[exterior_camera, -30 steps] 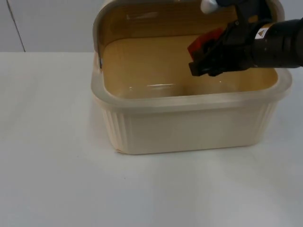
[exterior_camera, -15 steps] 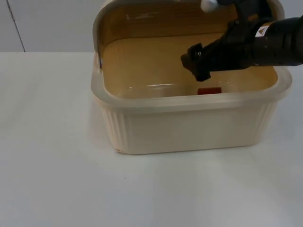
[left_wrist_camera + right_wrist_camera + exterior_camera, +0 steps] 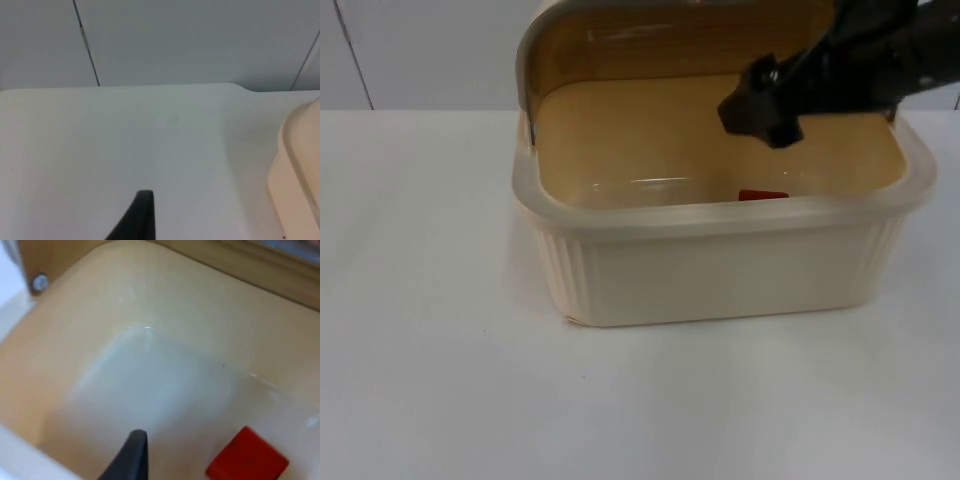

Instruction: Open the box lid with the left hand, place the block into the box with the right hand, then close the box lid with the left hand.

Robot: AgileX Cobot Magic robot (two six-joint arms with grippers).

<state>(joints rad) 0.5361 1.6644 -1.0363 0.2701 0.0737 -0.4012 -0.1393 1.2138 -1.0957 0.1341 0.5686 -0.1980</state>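
A cream plastic box (image 3: 720, 262) stands on the white table with its lid (image 3: 670, 35) swung up at the back. A red block (image 3: 762, 195) lies on the box floor away from the near wall. It also appears in the right wrist view (image 3: 247, 460), flat on the floor. My right gripper (image 3: 760, 108) hovers open over the box's right half, above the block and apart from it, holding nothing. My left gripper (image 3: 142, 216) hangs over bare table to the left of the box, whose cream side (image 3: 295, 175) shows nearby.
The grey partition wall (image 3: 175, 40) closes the table at the back. White table top (image 3: 470, 380) stretches in front of and to the left of the box.
The right gripper let go of the red block, which dropped to the box floor. The gripper then rose and drew back to the right.
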